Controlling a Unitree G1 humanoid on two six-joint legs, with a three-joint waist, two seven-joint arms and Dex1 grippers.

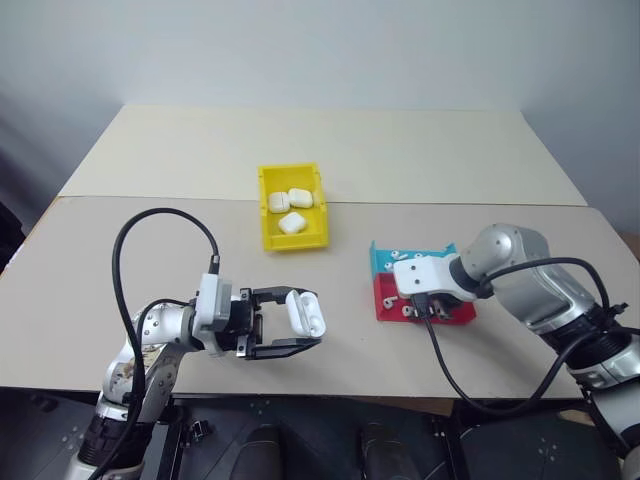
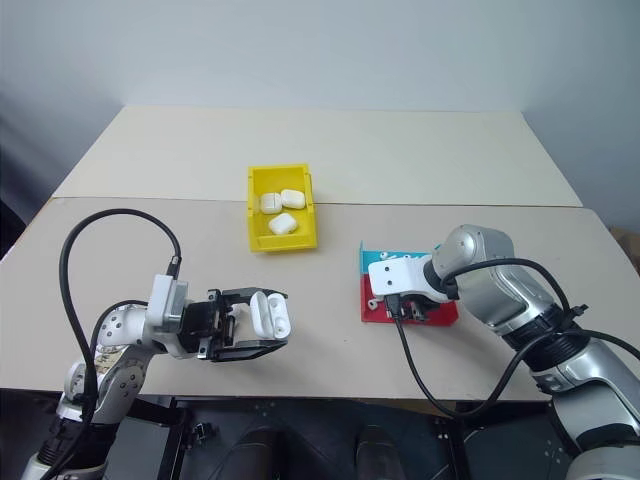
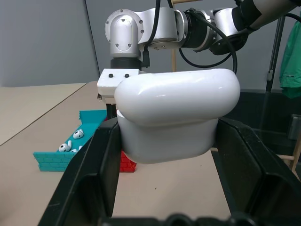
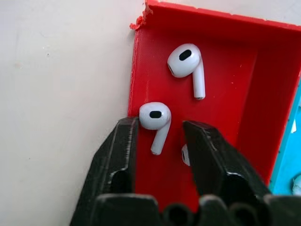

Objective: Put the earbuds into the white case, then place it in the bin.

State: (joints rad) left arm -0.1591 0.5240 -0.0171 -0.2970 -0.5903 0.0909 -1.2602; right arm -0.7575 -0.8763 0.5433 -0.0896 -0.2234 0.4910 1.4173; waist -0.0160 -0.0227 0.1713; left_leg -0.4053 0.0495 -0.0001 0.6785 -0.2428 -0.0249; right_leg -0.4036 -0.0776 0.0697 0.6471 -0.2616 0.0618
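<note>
So the beige table (image 1: 150,230) has the yellow bin (image 1: 292,207) in the middle with three closed white cases in it; right of that sits the red and blue tray (image 1: 385,262) with loose earbuds.

Left gripper (image 1: 295,320) is clamped on the white case (image 1: 305,312), lid flipped open, well above the table; right gripper (image 4: 160,136) hangs over the tray's red half, fingers spread either side of an earbud (image 4: 156,120), not pinching it; a second earbud (image 4: 186,66) lies just beyond.

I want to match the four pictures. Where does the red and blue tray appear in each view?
Left eye view: red and blue tray, right of centre, under the right tool.
Right eye view: the same tray, right of centre.
Left wrist view: left of the held white case, the red half nearer.
Right wrist view: the red half, with earbuds.
Shared landmark: the right tool.
</note>
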